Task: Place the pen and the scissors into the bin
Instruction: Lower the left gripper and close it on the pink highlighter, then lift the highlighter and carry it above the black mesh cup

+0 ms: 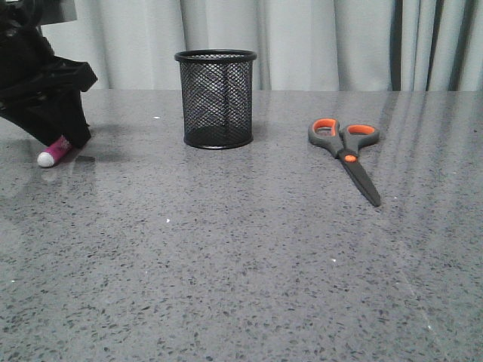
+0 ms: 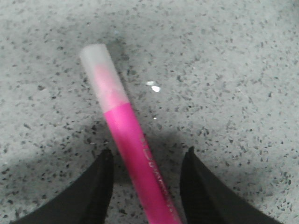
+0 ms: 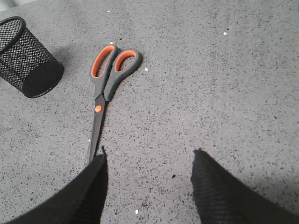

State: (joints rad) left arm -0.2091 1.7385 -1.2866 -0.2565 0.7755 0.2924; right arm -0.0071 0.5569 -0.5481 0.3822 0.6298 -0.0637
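Your left gripper (image 2: 145,184) is down at the far left of the table (image 1: 241,271), its jaws apart with the pen (image 2: 133,158) lying between them. In the left wrist view you see the magenta barrel running at a slant through the gap; it lies closer to one finger (image 2: 93,191) than to the other, and it looks as if neither finger touches it, though the blur near the edge of that view makes contact hard to rule out. The pen's pale translucent end (image 2: 100,74) points away from the gripper and rests on the speckled grey surface. From the front you see only the white cap and a bit of pink (image 1: 56,153) poking out under the black gripper body (image 1: 45,98).

The bin (image 1: 216,98) stands upright toward the far side, right of the left gripper and well apart from it.

The scissors (image 1: 347,154) lie flat on the table well to the right of the bin, blades shut, handles toward the far side and tips toward the near side.

Your right gripper (image 3: 148,182) does not appear in the front view; its own camera shows its jaws wide apart above bare table, holding nothing, with the scissors' blade tip (image 3: 91,154) just beside one finger (image 3: 88,191)
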